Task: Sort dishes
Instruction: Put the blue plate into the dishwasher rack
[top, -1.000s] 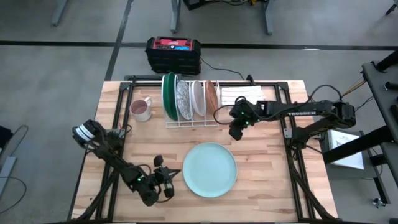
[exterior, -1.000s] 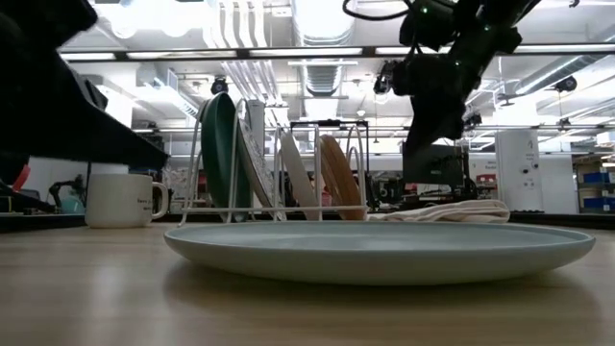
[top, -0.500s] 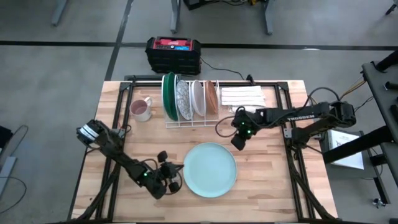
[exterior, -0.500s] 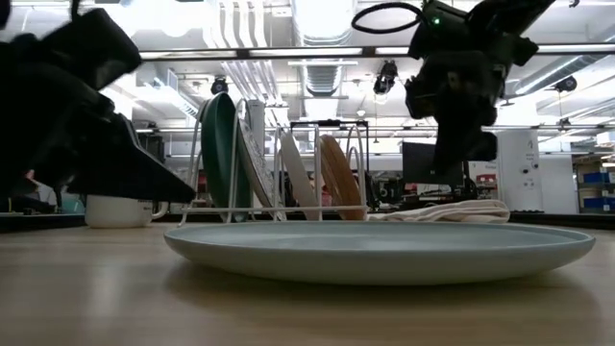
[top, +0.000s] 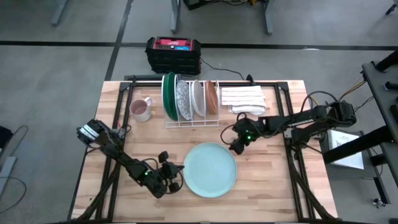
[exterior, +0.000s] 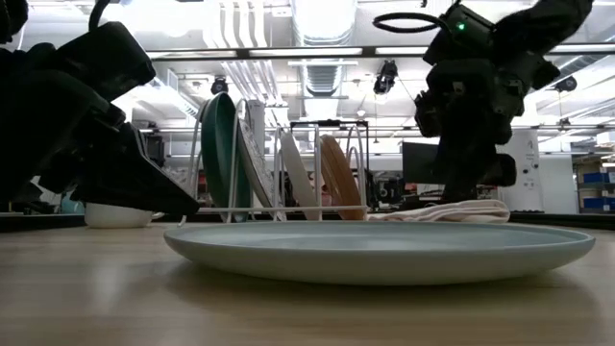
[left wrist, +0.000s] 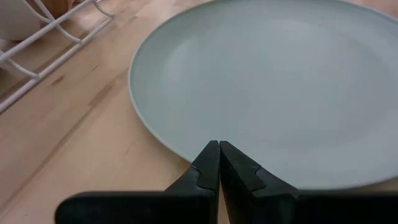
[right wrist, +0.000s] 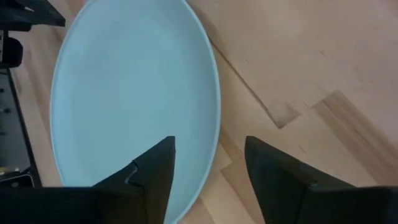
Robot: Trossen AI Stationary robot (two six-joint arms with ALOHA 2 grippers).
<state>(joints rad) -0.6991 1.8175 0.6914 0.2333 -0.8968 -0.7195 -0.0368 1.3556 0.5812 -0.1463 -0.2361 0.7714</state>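
Right pincer (top: 235,147) lower (arm lettering unreadable)

Pale mint plate (exterior: 384,250) flat on table (exterior: 86,298), wire rack (exterior: 279,207) behind it holding upright plates, dark green plate (exterior: 219,154) leftmost.

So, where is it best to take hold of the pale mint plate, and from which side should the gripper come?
Probably at the rim. The pale mint plate lies flat on the table, so only its thin raised edge offers a grip. The open right gripper is by the rim nearest the rack and could come from there, one finger over the edge, one under.
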